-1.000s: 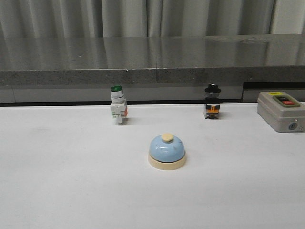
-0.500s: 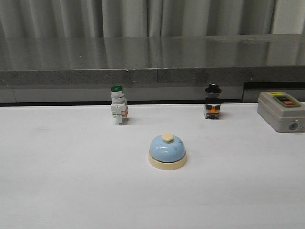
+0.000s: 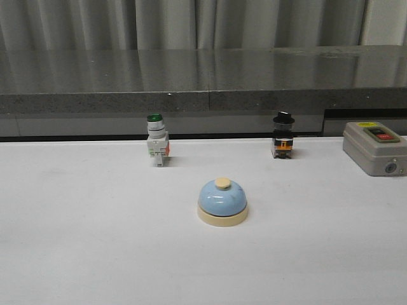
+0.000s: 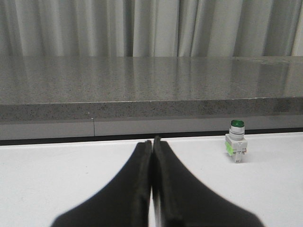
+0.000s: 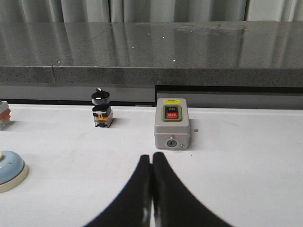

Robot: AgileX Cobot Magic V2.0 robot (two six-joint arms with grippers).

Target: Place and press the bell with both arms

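Note:
The light-blue dome bell with cream base and cream button stands upright on the white table, near the middle of the front view. Its edge shows in the right wrist view. No arm or gripper shows in the front view. My left gripper is shut and empty, well above the table, far from the bell. My right gripper is shut and empty, with the bell off to its side.
A green-capped white pushbutton switch stands behind the bell to the left, also in the left wrist view. A black-knob switch and a grey box with a red button stand at the right. A dark stone ledge runs along the back.

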